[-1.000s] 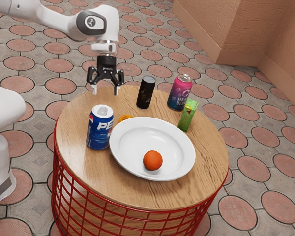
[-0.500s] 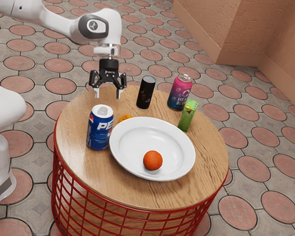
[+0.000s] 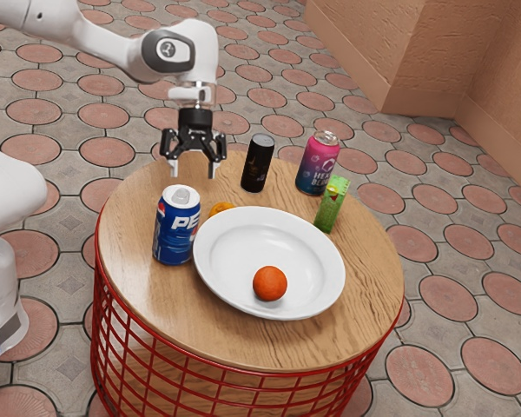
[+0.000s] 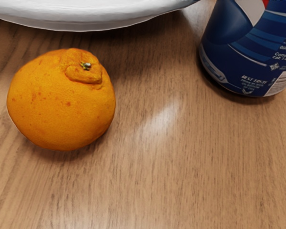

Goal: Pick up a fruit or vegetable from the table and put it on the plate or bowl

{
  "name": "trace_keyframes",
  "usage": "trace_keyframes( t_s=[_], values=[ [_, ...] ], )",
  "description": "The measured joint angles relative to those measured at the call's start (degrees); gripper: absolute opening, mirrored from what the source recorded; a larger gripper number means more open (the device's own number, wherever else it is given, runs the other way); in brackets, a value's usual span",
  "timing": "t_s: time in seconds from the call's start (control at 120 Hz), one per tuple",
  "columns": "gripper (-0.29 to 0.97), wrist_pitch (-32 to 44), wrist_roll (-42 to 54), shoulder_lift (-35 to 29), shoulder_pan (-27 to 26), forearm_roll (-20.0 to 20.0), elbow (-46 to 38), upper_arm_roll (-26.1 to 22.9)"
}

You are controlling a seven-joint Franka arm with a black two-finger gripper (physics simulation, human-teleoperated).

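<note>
Exterior view: the end effector [image 3: 191, 167] hangs open and empty over the round wooden bench [image 3: 139, 287]. Three cans: blue can [image 3: 175, 224], black can [image 3: 258, 162], pink can [image 3: 317, 162]. Two fruits: tangerine [image 3: 219, 208] on the wood beside the one plate [image 3: 243, 228], orange [image 3: 269, 283] on it. One green carton [image 3: 332, 203]. Tiled floor [image 3: 451, 287], tan walls [image 3: 417, 43].

A knobbly orange [image 4: 61, 99] sits on the wooden table [image 4: 171, 181], just beside the white plate [image 4: 86, 14] and near the blue can [image 4: 250, 43].

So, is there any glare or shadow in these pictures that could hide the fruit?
Wrist view: a pale sheen lies on the table between the mandarin and the blue can, touching neither; soft shadows sit under both. Exterior view: the light is even, with only a faint shadow under the plate.
</note>
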Motion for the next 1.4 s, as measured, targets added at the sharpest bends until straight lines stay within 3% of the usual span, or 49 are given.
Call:
trace_keyframes(
  t_s=[1.4],
  values=[
    [0.68, 5.24, -1.82, 0.02, -9.28, -0.98, -1.97, 2.30]
  ],
)
